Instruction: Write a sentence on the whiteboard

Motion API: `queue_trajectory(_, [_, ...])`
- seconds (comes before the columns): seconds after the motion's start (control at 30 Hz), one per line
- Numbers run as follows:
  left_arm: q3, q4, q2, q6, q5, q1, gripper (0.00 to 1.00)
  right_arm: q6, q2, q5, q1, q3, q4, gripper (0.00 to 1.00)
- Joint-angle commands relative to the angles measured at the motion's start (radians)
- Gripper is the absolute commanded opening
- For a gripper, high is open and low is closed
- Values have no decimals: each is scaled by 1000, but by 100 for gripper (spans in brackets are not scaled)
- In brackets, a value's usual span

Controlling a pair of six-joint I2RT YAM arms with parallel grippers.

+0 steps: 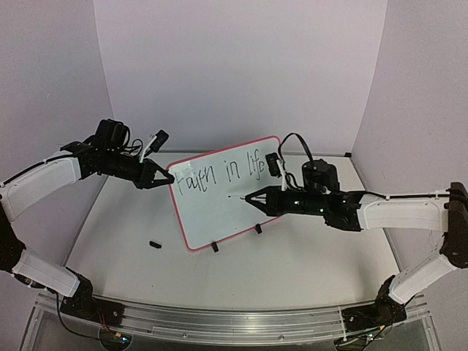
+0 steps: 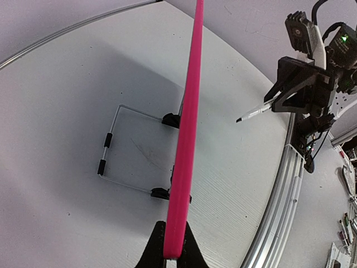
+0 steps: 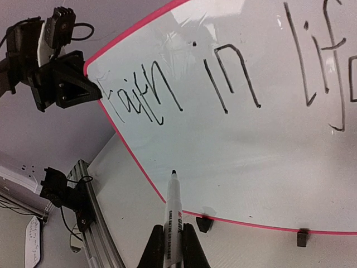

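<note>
L claw (image 1: 169, 178) clamped on whiteboard (image 1: 219, 212) edge; R claw (image 1: 254, 197) clamped on marker (image 3: 173, 204).

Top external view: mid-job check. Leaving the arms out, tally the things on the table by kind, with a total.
whiteboard: 1
marker: 1
black clip feet: 2
small black loose piece, too small to identify: 1
Total: 5

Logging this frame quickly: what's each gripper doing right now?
Left gripper: closed on the pink-framed rectangular white whiteboard's edge.
Right gripper: closed on a slim black-tipped marker pen.
</note>
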Motion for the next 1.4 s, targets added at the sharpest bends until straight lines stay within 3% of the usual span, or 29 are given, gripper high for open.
queue_trajectory(0.0, [-25,8,13,5,-53,-3,0,-13,85,54,65,91,91,0])
queue_trajectory(0.23, [-28,9,9,6,-55,-3,0,-37,229,86,146,186,103,0])
queue_trajectory(0.6, [-28,10,16,5,-51,-3,0,-59,340,80,175,271,108,0])
queue_trajectory(1.37, [-27,8,21,6,-51,-3,0,-83,434,122,182,353,43,0])
